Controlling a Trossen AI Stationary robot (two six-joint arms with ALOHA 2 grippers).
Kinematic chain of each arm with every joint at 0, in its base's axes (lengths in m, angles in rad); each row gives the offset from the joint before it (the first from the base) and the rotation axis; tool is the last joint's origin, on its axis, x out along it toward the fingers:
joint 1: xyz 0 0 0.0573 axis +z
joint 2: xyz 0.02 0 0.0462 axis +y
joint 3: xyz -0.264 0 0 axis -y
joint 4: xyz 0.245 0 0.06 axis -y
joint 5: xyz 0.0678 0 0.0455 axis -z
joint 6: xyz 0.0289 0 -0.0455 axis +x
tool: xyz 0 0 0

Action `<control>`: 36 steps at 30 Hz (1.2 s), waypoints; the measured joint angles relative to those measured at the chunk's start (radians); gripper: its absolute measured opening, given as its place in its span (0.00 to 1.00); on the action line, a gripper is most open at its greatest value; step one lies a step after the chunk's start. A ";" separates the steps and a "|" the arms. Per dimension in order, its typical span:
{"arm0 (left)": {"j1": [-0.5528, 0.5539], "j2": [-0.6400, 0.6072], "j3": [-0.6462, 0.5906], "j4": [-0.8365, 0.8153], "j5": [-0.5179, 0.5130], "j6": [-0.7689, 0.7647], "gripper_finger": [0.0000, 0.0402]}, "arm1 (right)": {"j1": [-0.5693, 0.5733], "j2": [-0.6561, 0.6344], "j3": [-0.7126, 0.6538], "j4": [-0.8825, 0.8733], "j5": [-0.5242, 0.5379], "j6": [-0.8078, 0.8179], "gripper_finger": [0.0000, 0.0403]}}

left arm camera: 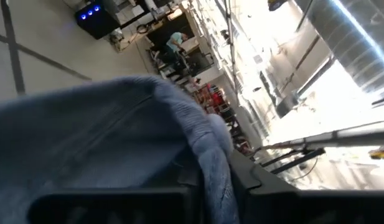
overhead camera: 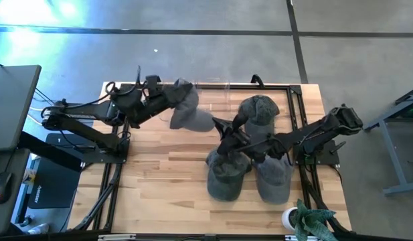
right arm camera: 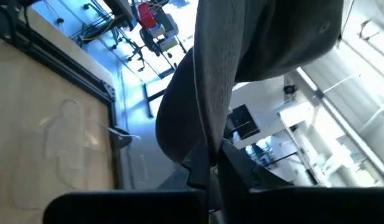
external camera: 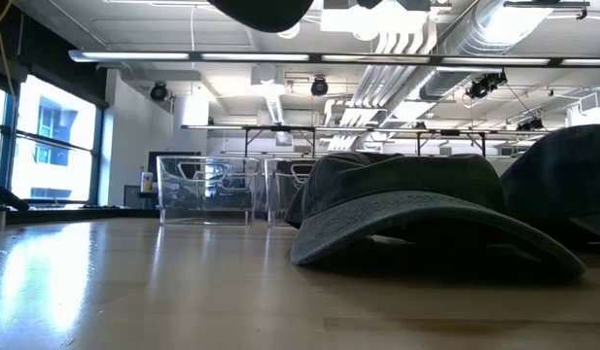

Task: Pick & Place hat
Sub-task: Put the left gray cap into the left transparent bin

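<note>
- Four caps show from above: a light grey cap point(overhead camera: 187, 110) held up by the left gripper point(overhead camera: 167, 96) over the table's far left part, a dark green cap point(overhead camera: 258, 112) lying on the table near the far middle, and two more dark caps, one point(overhead camera: 227, 175) beside the other point(overhead camera: 274, 175), lying on the wooden table point(overhead camera: 159, 181) nearer the front.
- Only the left wrist view shows the grip up close: the left gripper's fingers point(left arm camera: 241, 180) are pinched on a fold of the light grey cap point(left arm camera: 104, 143), with a room and a distant person beyond.
- Only the right wrist view shows the right gripper's fingers point(right arm camera: 232, 168) pressed together on the edge of the light grey cap point(right arm camera: 260, 37), which hangs clear above the table point(right arm camera: 48, 124).
- The table-level view alone shows a dark cap point(external camera: 416, 214) resting brim-forward on the wood and clear plastic bins point(external camera: 207, 190) standing behind it; neither gripper can be made out there.
- A small potted plant point(overhead camera: 306, 219) stands at the table's front right corner.
- No brand, label or legible writing can be read on any cap.
</note>
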 joint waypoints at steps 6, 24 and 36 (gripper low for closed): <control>0.000 -0.037 0.000 0.045 0.045 0.133 0.35 | 0.035 -0.016 0.000 -0.026 0.045 0.206 0.01; 0.000 -0.251 0.004 0.024 0.188 0.666 0.57 | -0.006 -0.300 -0.001 -0.357 -0.112 0.769 0.01; 0.000 -0.253 0.008 -0.086 0.240 0.825 0.57 | -0.035 -0.321 -0.001 -0.367 -0.177 0.865 0.01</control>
